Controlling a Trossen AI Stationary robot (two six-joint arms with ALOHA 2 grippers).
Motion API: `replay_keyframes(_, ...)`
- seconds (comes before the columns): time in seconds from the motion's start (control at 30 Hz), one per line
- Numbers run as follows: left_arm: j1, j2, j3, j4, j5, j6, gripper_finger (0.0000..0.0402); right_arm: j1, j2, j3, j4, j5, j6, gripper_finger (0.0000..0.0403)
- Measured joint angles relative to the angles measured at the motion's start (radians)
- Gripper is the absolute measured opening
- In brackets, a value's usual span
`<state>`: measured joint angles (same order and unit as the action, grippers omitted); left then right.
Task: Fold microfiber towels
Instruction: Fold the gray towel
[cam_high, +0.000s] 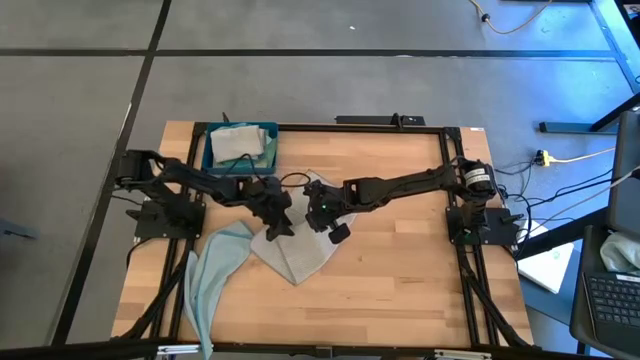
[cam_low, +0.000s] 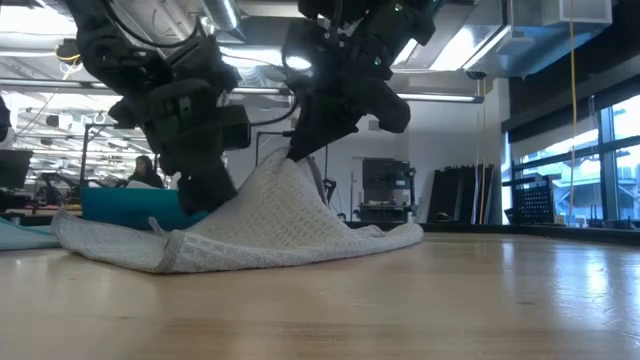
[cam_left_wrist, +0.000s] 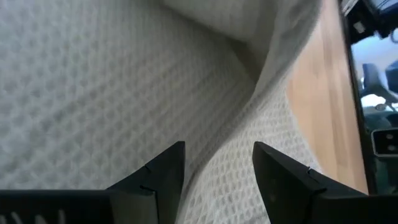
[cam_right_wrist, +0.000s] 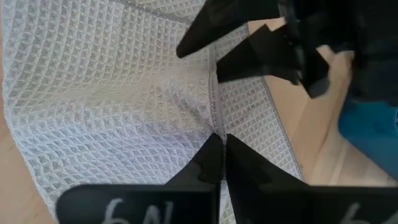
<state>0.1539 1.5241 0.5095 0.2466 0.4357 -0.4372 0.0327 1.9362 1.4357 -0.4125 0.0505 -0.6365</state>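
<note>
A light grey microfiber towel (cam_high: 300, 255) lies crumpled on the middle of the wooden table, pulled up into a peak (cam_low: 292, 168). My right gripper (cam_right_wrist: 222, 146) reaches in from the table's right and is shut on that peak. My left gripper (cam_left_wrist: 217, 168) stands open just left of it, low over the towel. Its two fingers are on either side of a raised fold (cam_left_wrist: 249, 118). In the high view the left gripper (cam_high: 278, 222) and the right gripper (cam_high: 318, 212) are close together over the towel's far part. My right gripper pinches the towel's stitched hem (cam_right_wrist: 216, 124) between its two shut fingertips. It comes slanting down from the table's right. The cloth rises to a tent under the fingers while its lower spread (cam_low: 280, 240) rests on the table. Whether my left gripper touches the fold I cannot tell.
A pale blue towel (cam_high: 215, 270) lies at the front left, its end hanging over the near edge. A dark blue tray (cam_high: 207, 150) with folded cloths (cam_high: 240, 143) stands at the back left. Bare wood (cam_high: 400, 260) lies to the right.
</note>
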Motion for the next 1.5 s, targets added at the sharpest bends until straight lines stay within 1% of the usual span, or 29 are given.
replay_keyframes(0.17,-0.01,0.029,0.0,-0.079,0.049,-0.028,0.0179,-0.012,0.0,0.0,-0.008,0.0,0.003,0.0029)
replay_keyframes(0.27,-0.027,0.028,0.0,-0.144,0.063,-0.034,0.0179,-0.019,0.0,0.0,-0.018,0.0,0.004,0.0019)
replay_keyframes(0.37,-0.042,0.015,0.002,-0.207,0.103,-0.051,0.0179,-0.025,0.0,0.0,-0.023,0.0,0.005,0.0008)
replay_keyframes(0.43,-0.051,0.014,0.002,-0.216,0.133,-0.067,0.0178,-0.029,0.0,0.0,-0.027,0.0,0.006,0.0006)
replay_keyframes(0.5,-0.06,0.003,0.0,-0.22,0.134,-0.085,0.0176,-0.031,0.0,0.0,-0.032,-0.001,0.007,0.0011)
replay_keyframes(0.63,-0.069,-0.009,0.0,-0.213,0.124,-0.11,0.0165,-0.032,0.0,0.0,-0.032,-0.003,0.014,0.0028)
replay_keyframes(0.7,-0.069,-0.016,0.0,-0.211,0.117,-0.111,0.0156,-0.032,0.0,0.0,-0.035,-0.028,0.014,0.0031)
replay_keyframes(0.83,-0.062,-0.033,0.0,-0.211,0.098,-0.112,0.0139,-0.032,0.0,0.0,-0.035,-0.079,0.014,0.0022)
replay_keyframes(1.03,-0.048,-0.052,0.0,-0.208,0.057,-0.145,0.0131,-0.032,0.0,0.0,-0.035,-0.08,0.014,0.0009)
replay_keyframes(1.23,-0.063,-0.109,0.0,-0.212,0.042,-0.222,0.0125,-0.036,0.0,-0.004,-0.033,-0.082,0.033,0.0032)
replay_keyframes(1.37,-0.106,-0.172,0.0,-0.219,0.014,-0.29,0.0098,-0.051,0.0,-0.044,-0.027,-0.082,0.05,0.004)
replay_keyframes(1.5,-0.175,-0.233,0.0,-0.27,-0.048,-0.364,0.0057,-0.074,0.0,-0.094,0.002,-0.08,0.041,0.0042)
